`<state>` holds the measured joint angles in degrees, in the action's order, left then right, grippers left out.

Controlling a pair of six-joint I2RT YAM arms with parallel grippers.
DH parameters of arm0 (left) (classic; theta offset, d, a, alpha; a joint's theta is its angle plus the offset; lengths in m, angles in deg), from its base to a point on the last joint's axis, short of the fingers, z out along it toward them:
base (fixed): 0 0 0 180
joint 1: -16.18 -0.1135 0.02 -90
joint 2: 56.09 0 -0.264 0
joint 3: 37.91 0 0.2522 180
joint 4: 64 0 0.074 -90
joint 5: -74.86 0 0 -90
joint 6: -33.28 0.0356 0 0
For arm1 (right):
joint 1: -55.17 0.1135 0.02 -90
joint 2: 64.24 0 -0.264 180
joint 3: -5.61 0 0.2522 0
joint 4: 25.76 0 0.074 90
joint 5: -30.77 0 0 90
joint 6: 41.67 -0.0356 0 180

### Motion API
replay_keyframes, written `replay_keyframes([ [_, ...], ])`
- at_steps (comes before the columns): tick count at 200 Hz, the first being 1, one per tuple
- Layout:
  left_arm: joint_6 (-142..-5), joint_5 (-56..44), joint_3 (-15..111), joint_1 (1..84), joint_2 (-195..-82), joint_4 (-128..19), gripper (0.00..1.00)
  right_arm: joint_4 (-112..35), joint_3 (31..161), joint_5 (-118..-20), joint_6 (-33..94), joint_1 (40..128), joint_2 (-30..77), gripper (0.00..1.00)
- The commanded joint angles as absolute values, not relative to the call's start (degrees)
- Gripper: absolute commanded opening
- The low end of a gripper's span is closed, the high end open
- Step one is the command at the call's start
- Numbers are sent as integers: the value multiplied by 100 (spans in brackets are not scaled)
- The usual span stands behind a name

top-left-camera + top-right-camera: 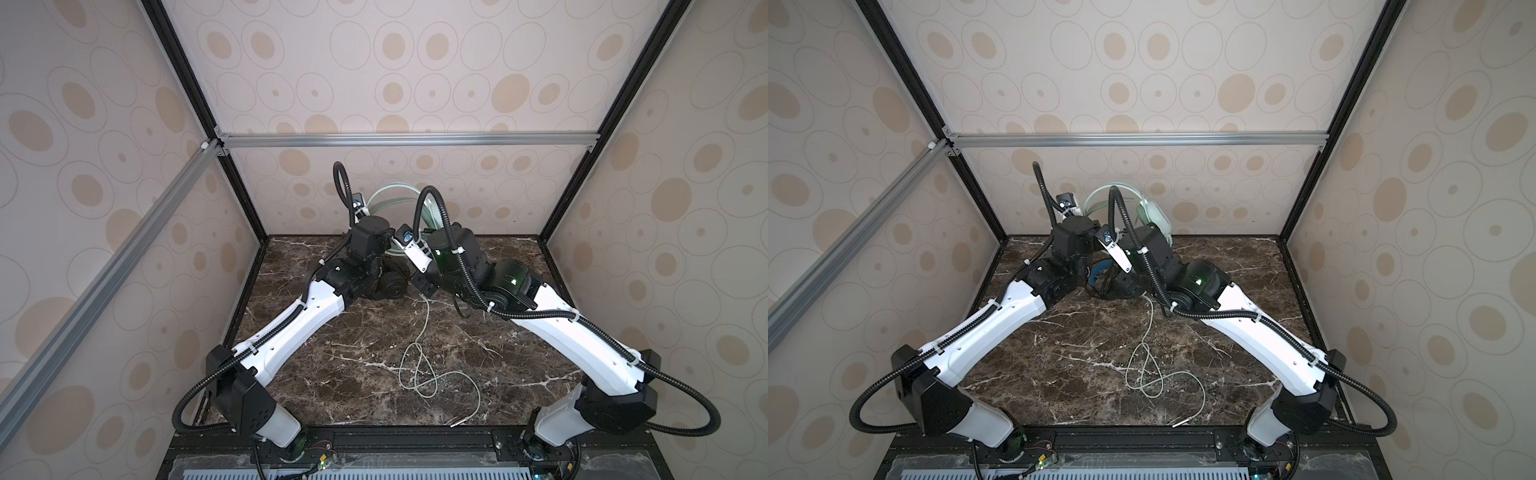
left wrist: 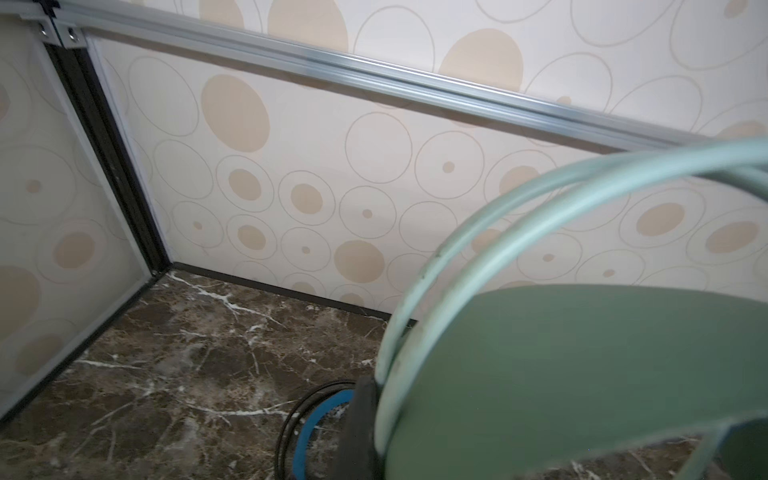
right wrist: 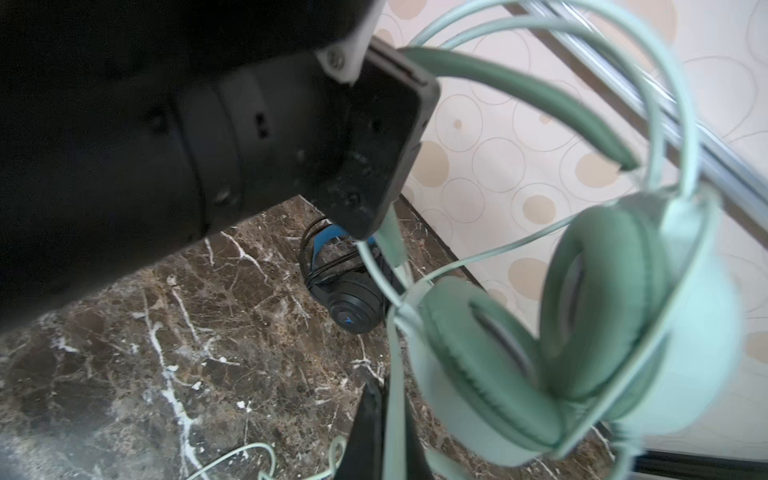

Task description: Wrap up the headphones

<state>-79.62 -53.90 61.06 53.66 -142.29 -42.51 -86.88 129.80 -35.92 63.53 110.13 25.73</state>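
The mint-green headphones [image 3: 490, 357] hang in the air near the back wall, with the headband [image 1: 392, 192] uppermost and an earcup [image 1: 1152, 216] below it. My left gripper [image 2: 380, 440] is shut on the headband [image 2: 582, 365]. One dark finger [image 2: 357, 424] shows beside the band's rails. My right gripper [image 3: 395, 440] is shut on the pale green cable [image 1: 424, 332], which trails down to loops on the table [image 1: 1148, 328]. The black headphones [image 3: 353, 309] with blue lining lie on the table under both grippers [image 1: 392, 284] [image 1: 1100, 270] [image 2: 307, 428].
The dark marble table [image 1: 332, 353] has patterned walls on three sides and a metal rail [image 1: 407, 139] across the back. The cable's plug [image 1: 457, 424] lies near the front edge. Both arms meet close together at the back centre.
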Motion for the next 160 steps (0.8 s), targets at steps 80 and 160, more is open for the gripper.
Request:
replay_keyframes([
  [80,-5946,-5614,5575,5346,-13382,-3836,0,-9217,14150,-2328,7681,11063,3083,0],
  [160,-6108,-3925,5720,4981,-13249,-2949,0,-8141,13552,-1736,8697,11010,2810,5],
])
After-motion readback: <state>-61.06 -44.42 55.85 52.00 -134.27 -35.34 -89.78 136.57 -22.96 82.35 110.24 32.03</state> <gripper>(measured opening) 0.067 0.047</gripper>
